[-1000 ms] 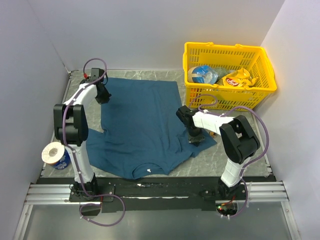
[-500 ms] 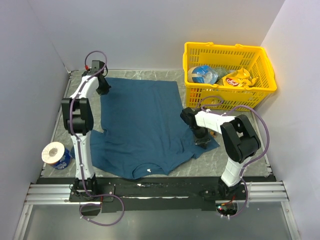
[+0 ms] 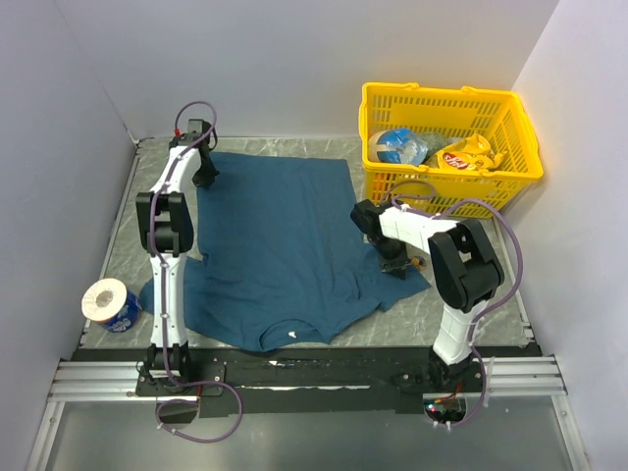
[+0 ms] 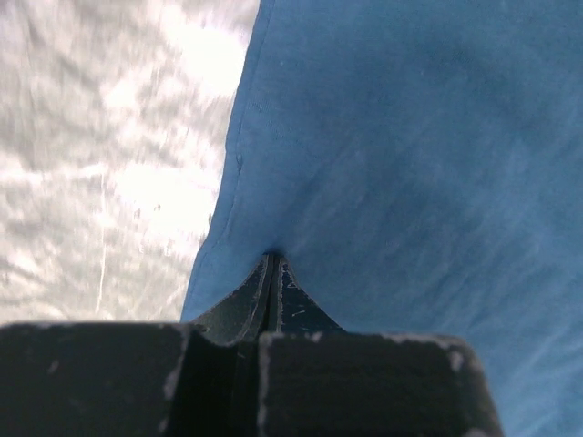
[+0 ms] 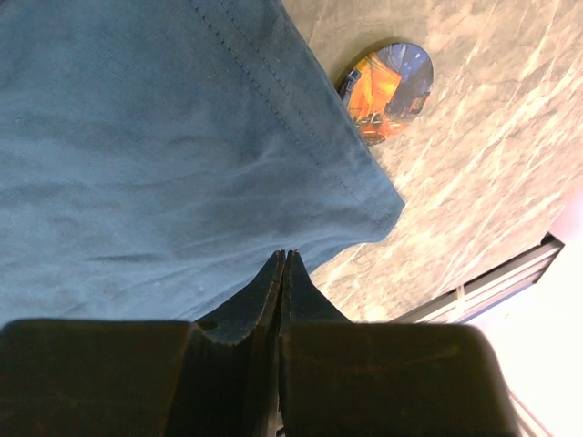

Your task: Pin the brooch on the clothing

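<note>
A grey marbled worktop [image 3: 130, 221] carries everything. At its left edge near the arm bases stands a roll of toilet paper [image 3: 106, 298] on something blue. The left arm stretches far across the worktop, and the left gripper [image 3: 205, 176] sits at the far left corner of the T-shirt [image 3: 285, 240]. In its wrist view the jaws are pressed together just inside the hem, with the cloth lying smooth around their tips, so they do not seem to pinch any of the fabric. The T-shirt lies spread flat in the middle, with its neck and small white label [image 3: 291, 337] toward the arm bases. On the right sleeve, close to its hem, is the right gripper [image 3: 396, 266]. Its jaws are closed tight, tip against tip, and nothing shows between them. The brooch [image 5: 387, 89] lies on the bare worktop just beside that sleeve's hem (whether its edge slips under the cloth cannot be told). It is a small orange and dark oval, near the right gripper but not in its jaws, and it is not pinned to the shirt. At the far right stands a yellow plastic basket [image 3: 437, 95]. It holds a blue-and-white packet [image 3: 396, 145] and a yellow snack bag [image 3: 469, 154].
</note>
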You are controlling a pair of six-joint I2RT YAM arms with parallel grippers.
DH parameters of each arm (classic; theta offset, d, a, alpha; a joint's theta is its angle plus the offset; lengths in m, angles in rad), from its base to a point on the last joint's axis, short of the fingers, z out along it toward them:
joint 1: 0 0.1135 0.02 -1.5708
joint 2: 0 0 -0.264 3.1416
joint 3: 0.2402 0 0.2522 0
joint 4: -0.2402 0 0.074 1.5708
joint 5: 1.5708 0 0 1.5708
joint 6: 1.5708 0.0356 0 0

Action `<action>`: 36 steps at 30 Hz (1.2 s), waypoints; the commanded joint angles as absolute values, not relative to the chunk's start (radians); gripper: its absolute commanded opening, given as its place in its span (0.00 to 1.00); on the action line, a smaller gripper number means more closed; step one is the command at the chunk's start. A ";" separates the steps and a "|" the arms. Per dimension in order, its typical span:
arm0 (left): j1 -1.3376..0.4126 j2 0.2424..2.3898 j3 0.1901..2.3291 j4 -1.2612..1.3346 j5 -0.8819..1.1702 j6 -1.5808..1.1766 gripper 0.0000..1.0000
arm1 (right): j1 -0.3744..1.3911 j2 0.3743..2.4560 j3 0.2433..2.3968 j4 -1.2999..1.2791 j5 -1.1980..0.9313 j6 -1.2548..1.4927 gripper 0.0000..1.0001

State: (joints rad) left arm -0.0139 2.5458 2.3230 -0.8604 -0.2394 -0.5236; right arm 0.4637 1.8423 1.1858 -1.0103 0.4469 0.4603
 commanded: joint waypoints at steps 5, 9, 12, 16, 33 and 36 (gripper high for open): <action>-0.012 2.643 2.433 -0.901 -0.276 -0.482 0.01 | 0.462 1.721 1.235 -1.003 0.433 0.416 0.00; -0.012 2.666 2.497 -0.876 -0.256 -0.472 0.01 | 0.471 1.689 1.226 -0.968 0.374 0.384 0.00; -0.012 2.669 2.513 -0.825 -0.241 -0.463 0.01 | 0.482 1.686 1.221 -0.960 0.367 0.370 0.00; -0.012 2.691 2.546 -0.795 -0.216 -0.443 0.01 | 0.489 1.693 1.216 -0.953 0.351 0.350 0.00; -0.090 2.134 2.188 -0.499 -0.059 -0.431 0.09 | 0.735 1.621 1.256 -0.936 0.335 0.314 0.00; -0.095 1.993 2.027 -0.523 0.023 -0.527 0.01 | 0.796 1.611 1.259 -0.910 0.304 0.330 0.00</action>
